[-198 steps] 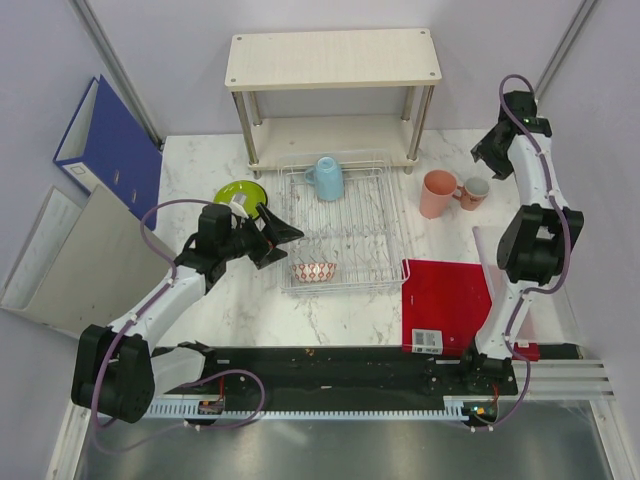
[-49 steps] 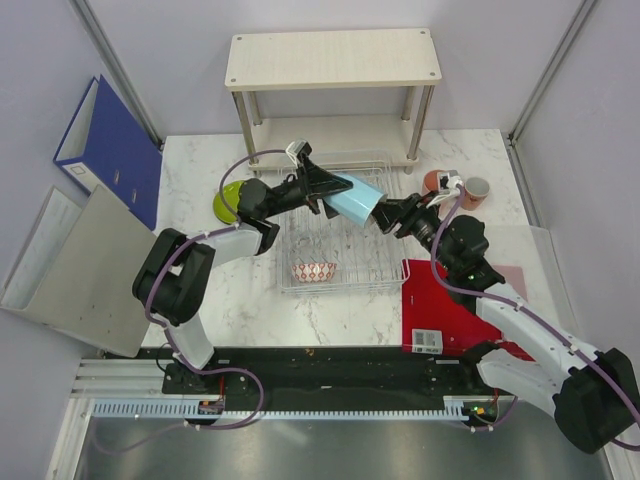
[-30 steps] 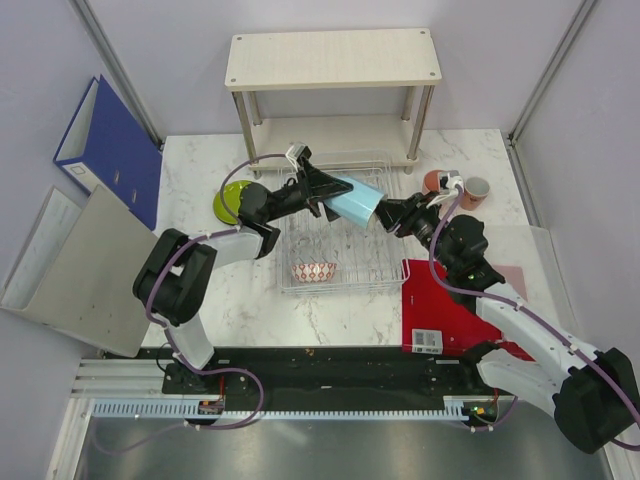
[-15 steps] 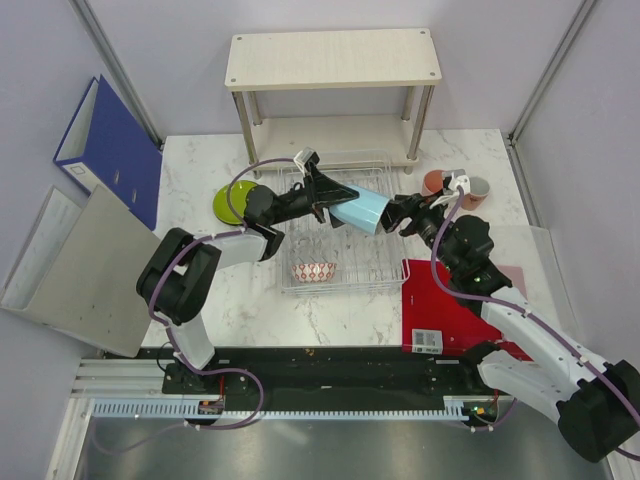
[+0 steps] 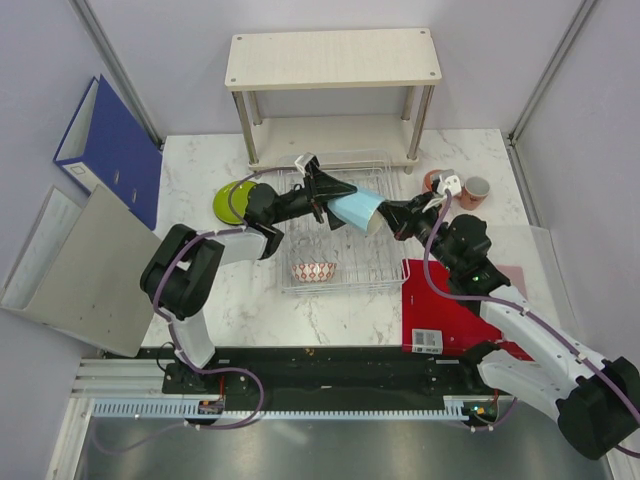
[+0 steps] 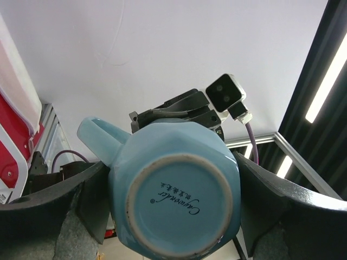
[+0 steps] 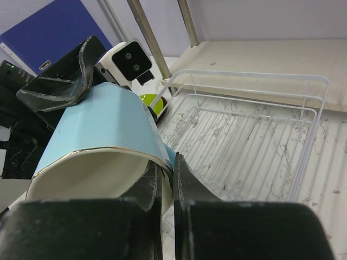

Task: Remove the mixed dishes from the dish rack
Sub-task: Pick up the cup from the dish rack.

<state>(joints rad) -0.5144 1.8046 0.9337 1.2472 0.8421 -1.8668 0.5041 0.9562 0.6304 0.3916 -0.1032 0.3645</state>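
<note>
A light blue cup (image 5: 358,208) hangs on its side above the dish rack (image 5: 355,255), held from both ends. My left gripper (image 5: 325,196) is shut across the cup's body near the base (image 6: 181,208), a finger (image 6: 92,197) pressed on each side. My right gripper (image 7: 167,168) is shut on the cup's rim (image 7: 108,157), one finger inside and one outside. A small patterned bowl (image 5: 314,271) lies in the rack's near left corner. The lime-green plate (image 5: 236,199) lies left of the rack. The pink cup (image 5: 433,181) and terracotta mug (image 5: 477,188) stand to the right.
A beige two-tier wooden shelf (image 5: 330,60) stands behind the rack. A red board (image 5: 445,300) lies near right, under my right arm. A blue binder (image 5: 105,140) and a grey folder (image 5: 80,255) lie at the left.
My right gripper has shut on the cup's rim. The cup, earlier upside down at the back of the rack, has been lifted, and in the last second it has barely moved.
</note>
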